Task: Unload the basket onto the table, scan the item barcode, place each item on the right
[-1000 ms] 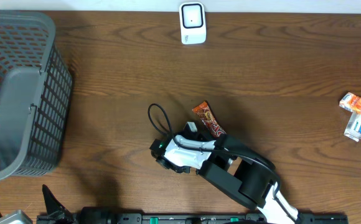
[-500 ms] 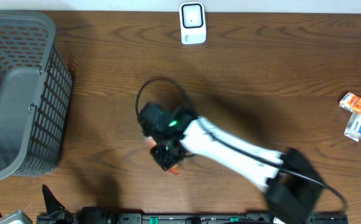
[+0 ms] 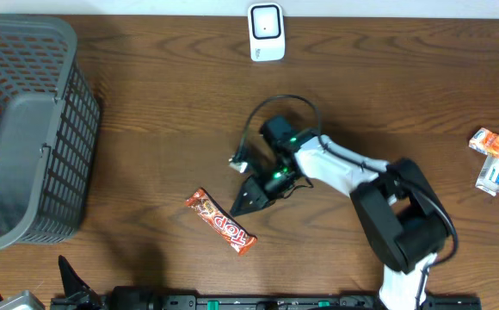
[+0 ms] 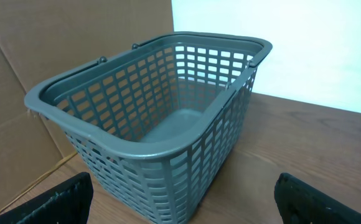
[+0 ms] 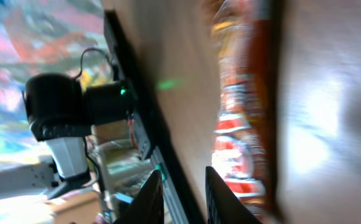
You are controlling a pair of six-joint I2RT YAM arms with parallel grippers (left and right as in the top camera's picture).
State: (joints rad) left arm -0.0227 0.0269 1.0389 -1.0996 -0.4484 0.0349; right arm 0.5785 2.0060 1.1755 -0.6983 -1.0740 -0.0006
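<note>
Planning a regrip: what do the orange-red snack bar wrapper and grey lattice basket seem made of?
Orange-red snack bar wrapper: likely thin glossy plastic film; printed, slightly shiny face.
Grey lattice basket: apparently matt moulded plastic; uniform grid walls.

Snack bar moved: a second ago it sat further back and right, under the right gripper. It was carried forward-left and now lies flat, released. Gripper has pulled off up-right, just beside it. Jaws look slightly parted, but the wrist view is blurred.

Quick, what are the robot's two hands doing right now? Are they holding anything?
Left gripper: open wide, holding nothing.
Right gripper: jaws slightly open, holding nothing; the snack bar lies loose beside it.
</note>
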